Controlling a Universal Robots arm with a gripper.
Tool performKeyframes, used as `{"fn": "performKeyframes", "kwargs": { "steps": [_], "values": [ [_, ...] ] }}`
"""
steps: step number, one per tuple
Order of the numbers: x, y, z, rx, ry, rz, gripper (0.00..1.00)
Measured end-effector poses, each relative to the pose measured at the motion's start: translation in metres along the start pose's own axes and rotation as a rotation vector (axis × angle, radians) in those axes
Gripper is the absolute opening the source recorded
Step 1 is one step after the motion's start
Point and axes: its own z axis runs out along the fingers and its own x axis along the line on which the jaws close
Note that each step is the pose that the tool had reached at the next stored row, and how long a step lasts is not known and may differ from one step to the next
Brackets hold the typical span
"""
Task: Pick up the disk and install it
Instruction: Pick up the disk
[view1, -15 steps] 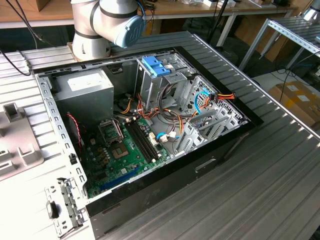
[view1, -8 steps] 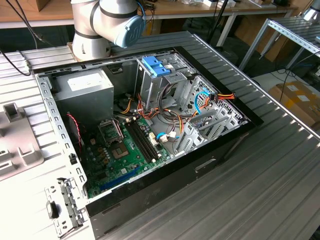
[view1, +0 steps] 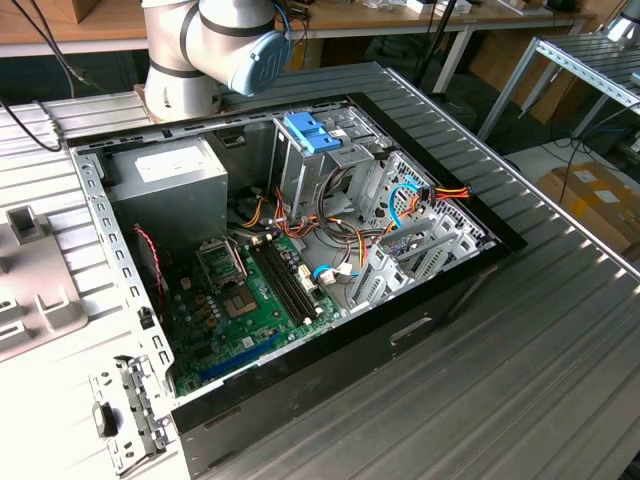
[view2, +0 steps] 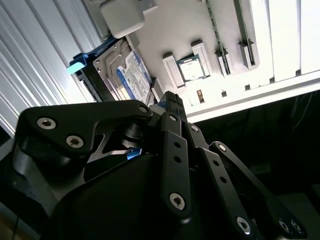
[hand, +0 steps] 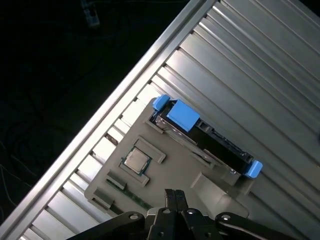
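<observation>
The robot arm's gripper (hand: 173, 193) hovers above a grey fixture tray (hand: 165, 135) on the ribbed metal tabletop (hand: 260, 75). Its black fingers (hand: 169, 201) are pressed together with nothing between them. The disk (hand: 207, 137), a grey drive in a black carrier, sits in the tray along the edge farthest from the tabletop's rail. One bright blue tab (hand: 183, 116) is at one end and a smaller blue tab (hand: 254, 169) at the other. The disk lies beyond the fingertips and clear of them, with a stretch of bare tray between.

In the second wrist view the gripper (view2: 171, 96) points toward the disk (view2: 125, 75), whose labelled face shows; whether it lies flat or is propped cannot be told. A processor chip (hand: 135, 160) rests in a square recess near the tray's opposite edge.

In the exterior view, the tray (view1: 40, 300) sits at the tabletop's edge on the exterior view's left, beside an open computer case (view1: 300, 250). A blue bracket (view1: 305, 133) tops the case's drive cage (view1: 330, 165).
</observation>
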Motion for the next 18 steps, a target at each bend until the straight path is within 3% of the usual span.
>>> {"fn": "performKeyframes", "kwargs": {
  "steps": [18],
  "values": [
    [0.0000, 0.0000, 0.0004, -0.0020, 0.0037, -0.082, 0.11]
  ]
}}
